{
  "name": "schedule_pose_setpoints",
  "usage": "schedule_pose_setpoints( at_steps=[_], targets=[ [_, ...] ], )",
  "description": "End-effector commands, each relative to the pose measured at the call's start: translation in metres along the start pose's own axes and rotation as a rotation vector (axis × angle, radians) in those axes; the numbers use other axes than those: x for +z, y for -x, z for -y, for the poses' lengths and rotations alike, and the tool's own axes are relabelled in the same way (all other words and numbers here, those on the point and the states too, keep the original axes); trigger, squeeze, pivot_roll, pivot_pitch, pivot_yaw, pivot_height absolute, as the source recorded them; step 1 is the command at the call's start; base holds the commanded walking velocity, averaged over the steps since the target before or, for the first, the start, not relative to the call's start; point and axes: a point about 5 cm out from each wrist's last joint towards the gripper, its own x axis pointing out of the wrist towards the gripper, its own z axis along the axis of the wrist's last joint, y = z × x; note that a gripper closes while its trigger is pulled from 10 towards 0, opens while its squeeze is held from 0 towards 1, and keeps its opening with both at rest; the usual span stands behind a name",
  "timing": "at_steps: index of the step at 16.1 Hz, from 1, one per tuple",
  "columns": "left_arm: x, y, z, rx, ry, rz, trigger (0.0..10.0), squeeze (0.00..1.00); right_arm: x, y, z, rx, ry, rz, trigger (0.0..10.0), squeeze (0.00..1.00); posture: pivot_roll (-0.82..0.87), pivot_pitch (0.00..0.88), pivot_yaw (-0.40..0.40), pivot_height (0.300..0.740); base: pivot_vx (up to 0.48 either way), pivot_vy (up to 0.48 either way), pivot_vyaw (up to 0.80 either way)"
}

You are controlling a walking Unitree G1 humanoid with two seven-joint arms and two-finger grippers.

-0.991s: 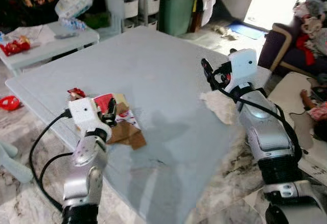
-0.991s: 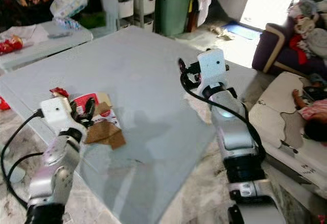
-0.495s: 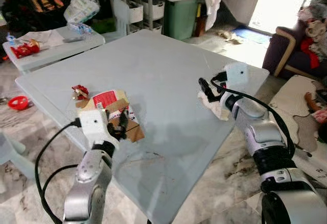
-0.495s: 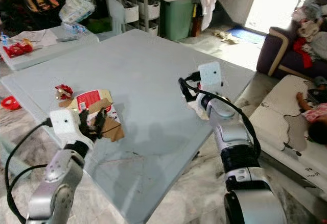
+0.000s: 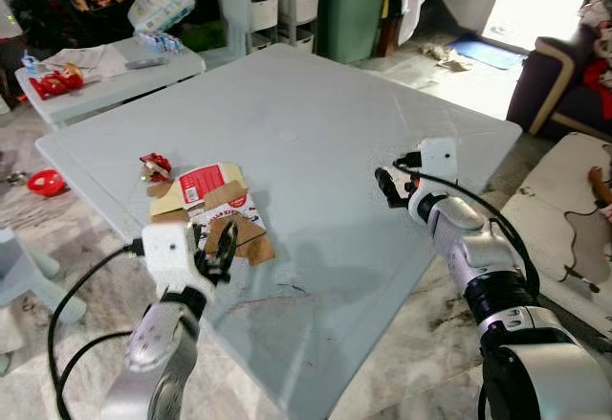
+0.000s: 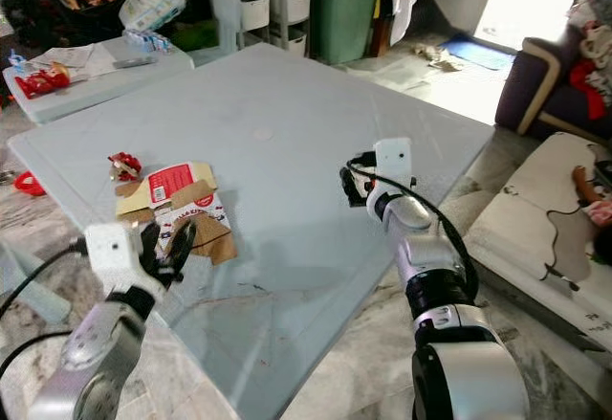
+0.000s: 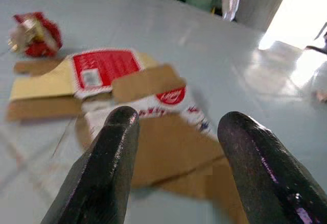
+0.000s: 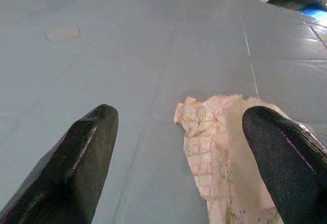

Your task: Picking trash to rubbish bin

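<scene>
Left gripper (image 7: 173, 147), fingers apart, faces the flattened red-and-brown cardboard carton (image 5: 212, 208) to seize it. Right gripper (image 8: 179, 157), spread wide, straddles the crumpled pale tissue (image 8: 225, 147) at the grey table's (image 5: 316, 123) right edge.

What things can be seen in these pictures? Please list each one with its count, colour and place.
Large table: one, pale grey, centre.
Flattened cardboard box: one, brown, red and white, table's left part.
Crumpled wrapper: one, red, beside the box.
Crumpled paper tissue: one, pinkish white, near table's right edge.
Small table: one, white, far left.
Bin: one, green, background.
Left gripper: open, before the box.
Right gripper: open, before the tissue.
</scene>
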Motion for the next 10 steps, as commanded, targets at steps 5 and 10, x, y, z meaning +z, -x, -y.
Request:
schedule_pose_setpoints(
  at_steps=[5, 10],
  targets=[
    [0.000, 0.007, 0.010, -0.167, 0.008, -0.071, 10.0, 0.00, 0.003, -0.003, 0.003, -0.095, 0.190, 0.046, 10.0, 0.00, 0.14, 0.048, -0.023, 0.740, 0.000, 0.000, 0.00],
    [0.002, 0.005, 0.018, -0.238, -0.017, -0.085, 10.0, 0.00, -0.016, -0.002, 0.007, -0.134, 0.158, -0.042, 10.0, 0.00, 0.14, 0.038, -0.018, 0.740, 0.000, 0.000, 0.00]
  ],
)
